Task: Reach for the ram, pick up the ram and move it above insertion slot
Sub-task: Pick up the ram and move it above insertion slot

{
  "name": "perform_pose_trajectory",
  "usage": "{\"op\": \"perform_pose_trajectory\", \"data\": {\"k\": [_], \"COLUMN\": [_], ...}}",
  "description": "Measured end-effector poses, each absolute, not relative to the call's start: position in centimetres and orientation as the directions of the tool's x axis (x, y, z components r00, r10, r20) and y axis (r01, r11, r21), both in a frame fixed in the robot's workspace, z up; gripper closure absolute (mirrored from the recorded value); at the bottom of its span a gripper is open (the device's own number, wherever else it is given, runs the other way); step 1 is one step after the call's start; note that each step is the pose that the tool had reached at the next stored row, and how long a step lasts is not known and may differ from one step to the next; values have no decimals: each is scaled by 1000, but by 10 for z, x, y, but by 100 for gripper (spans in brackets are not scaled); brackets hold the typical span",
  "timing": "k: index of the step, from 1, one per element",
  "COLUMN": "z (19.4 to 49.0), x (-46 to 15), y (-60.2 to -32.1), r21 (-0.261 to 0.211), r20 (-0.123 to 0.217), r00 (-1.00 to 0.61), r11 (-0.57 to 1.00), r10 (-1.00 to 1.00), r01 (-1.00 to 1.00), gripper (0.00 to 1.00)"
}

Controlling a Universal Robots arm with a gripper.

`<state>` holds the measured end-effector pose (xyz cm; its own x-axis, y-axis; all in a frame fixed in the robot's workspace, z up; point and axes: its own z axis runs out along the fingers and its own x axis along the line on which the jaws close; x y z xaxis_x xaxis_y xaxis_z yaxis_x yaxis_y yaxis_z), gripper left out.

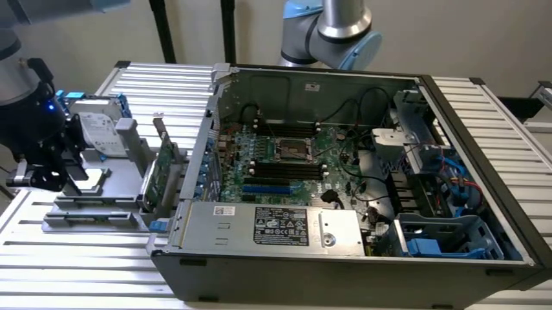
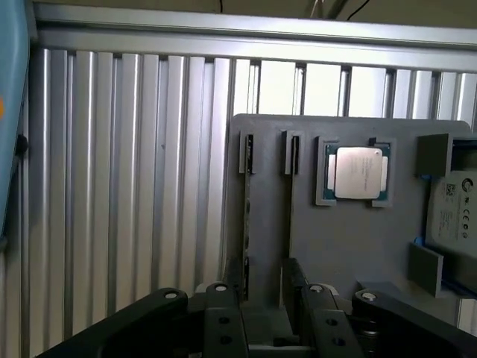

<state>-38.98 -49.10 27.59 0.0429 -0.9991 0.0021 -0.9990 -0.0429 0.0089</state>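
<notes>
The ram point(image 2: 247, 216) shows as a thin dark strip standing on edge in a slot of the grey fixture point(image 2: 328, 246). My gripper point(image 2: 265, 274) hangs over the near end of that slot. It is open, its two dark fingers point(image 2: 296, 277) apart, and the strip runs in close by the inner side of one of them. Nothing is clamped. In the exterior view my gripper point(image 1: 45, 177) hovers low over the fixture point(image 1: 103, 216) at the exterior view's left, beside the open computer case point(image 1: 345, 194). The black memory slots point(image 1: 285, 169) lie on the green motherboard inside.
A processor chip point(image 2: 361, 171) and a hard drive point(image 2: 453, 216) sit in the fixture beside the slot. A taller green card with a metal bracket point(image 1: 164, 169) stands between fixture and case. A second arm point(image 1: 340, 29) hangs behind the case. The bench is ribbed aluminium point(image 2: 134, 186).
</notes>
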Motion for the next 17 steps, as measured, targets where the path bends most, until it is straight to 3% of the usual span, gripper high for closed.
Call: {"op": "perform_pose_trajectory", "data": {"k": [17], "z": [245], "x": [-390], "y": [-498], "r21": [9], "r20": [2], "r00": [2], "r11": [-2], "r10": [-1000], "r01": [-1000], "gripper": [64]}}
